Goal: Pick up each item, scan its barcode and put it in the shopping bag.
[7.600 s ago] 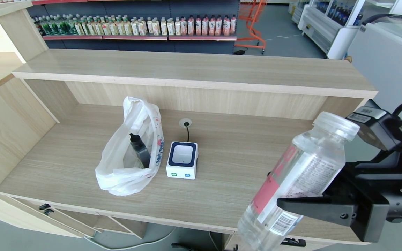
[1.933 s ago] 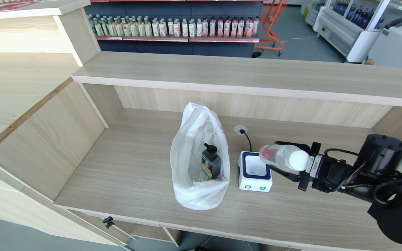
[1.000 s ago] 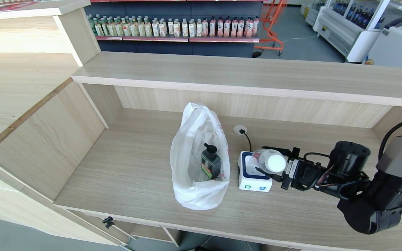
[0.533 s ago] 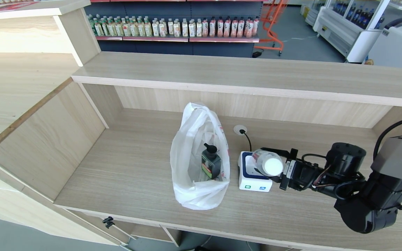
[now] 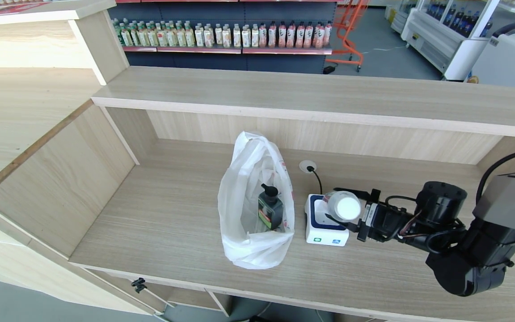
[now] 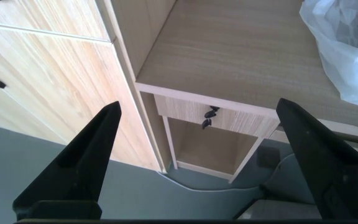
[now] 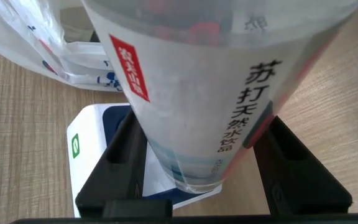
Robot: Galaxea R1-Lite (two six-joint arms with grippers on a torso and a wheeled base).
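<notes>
The right gripper (image 7: 207,168) clamps the clear plastic bottle (image 7: 216,81) mid-body, where its thin, smooth wall likely dents and slips, just above the scanner (image 5: 324,233) beside the shopping bag (image 5: 244,201); the left gripper (image 6: 197,109) hangs open.

The right arm (image 5: 458,232) is matt black: a round drum-shaped joint, blocky links with small silver bolts, and a flat grey cover. Thin red, white and black wires loop at its wrist, a thick black cable arcs above, and white stickers mark the wrist block. The right claw (image 5: 331,203) has long flat black fingers; the left claw (image 6: 199,106) has two tapering black ones.
</notes>
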